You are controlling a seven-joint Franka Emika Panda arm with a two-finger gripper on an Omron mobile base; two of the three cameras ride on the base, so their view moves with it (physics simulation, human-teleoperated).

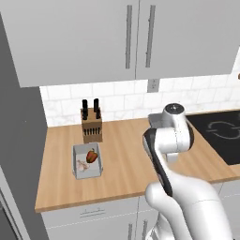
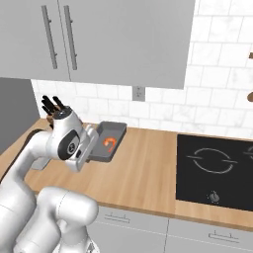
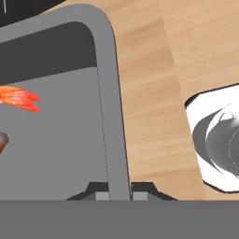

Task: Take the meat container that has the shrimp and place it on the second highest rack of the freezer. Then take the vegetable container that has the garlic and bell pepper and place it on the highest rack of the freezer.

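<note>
Woodgrain table (image 2: 148,168), long and pale brown, carries the scene beneath grey wall cabinets (image 2: 123,39), with a black glass cooktop (image 2: 217,168) toward its right end. Raised above the table's middle, the shallow dark grey meat container (image 2: 109,141) hangs tilted, the tool (image 3: 119,193) clenched on one thin rim wall. Inside lies the small curled orange-pink shrimp (image 2: 109,143). Near the table's left front edge sits the light grey vegetable container (image 1: 87,161) with red bell pepper (image 1: 92,155) and pale garlic (image 1: 83,165), just before a wooden knife block (image 1: 92,124). Such an edge grip could let the container swing or slip, spilling the shrimp. Open room lies across the table's front and middle.
</note>
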